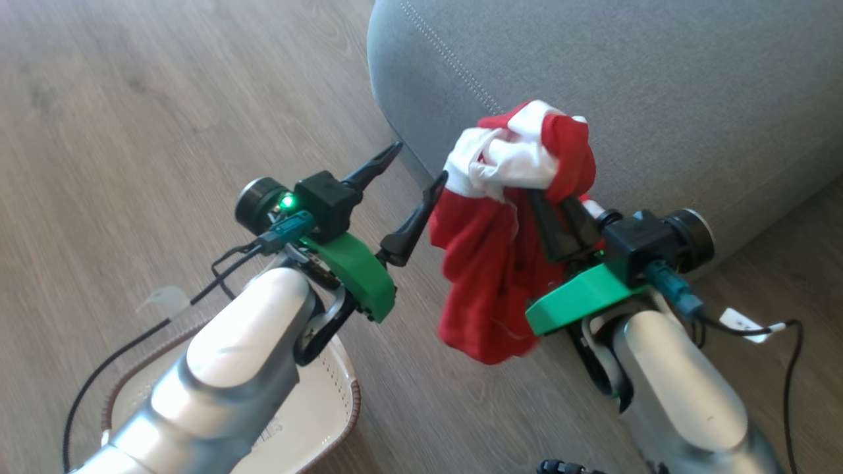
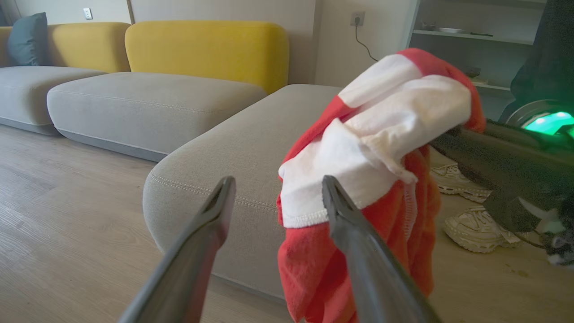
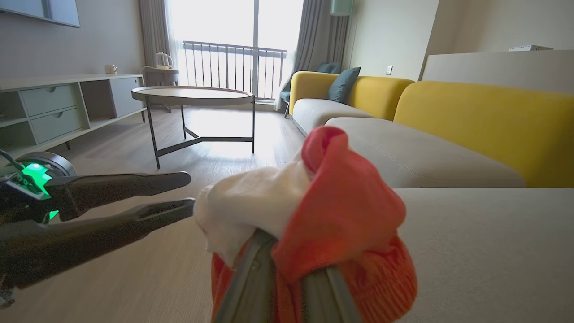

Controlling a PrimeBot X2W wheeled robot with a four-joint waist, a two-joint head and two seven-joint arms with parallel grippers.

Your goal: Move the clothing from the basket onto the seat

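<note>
Fingers (image 1: pixel 546 227) of the right gripper (image 1: pixel 553 201) are pinched close together on the clothing (image 1: pixel 487 263), their tips buried in a bunched knot of red and white fabric; the rest of the garment hangs below them in loose red folds, off the ground, over the wooden floor (image 1: pixel 132 99), just beside the rounded corner of the seat (image 1: pixel 658 99) and not resting on it; in the right wrist view the cloth mounds over both dark fingers, with the grey cushion spreading out behind it. The left gripper (image 1: pixel 419 163) stands wide open and holds nothing; one fingertip points toward the seat's edge; the other lies at the white band of the garment — touching it or just short, I cannot tell which. The basket (image 1: pixel 352 395) sits on the floor at the lower left of the head view, partly hidden under the left forearm (image 1: pixel 244 336), well apart from the clothing; a pair of pale shoes (image 2: pixel 475 224) lies on the floor beyond the garment in the left wrist view.
</note>
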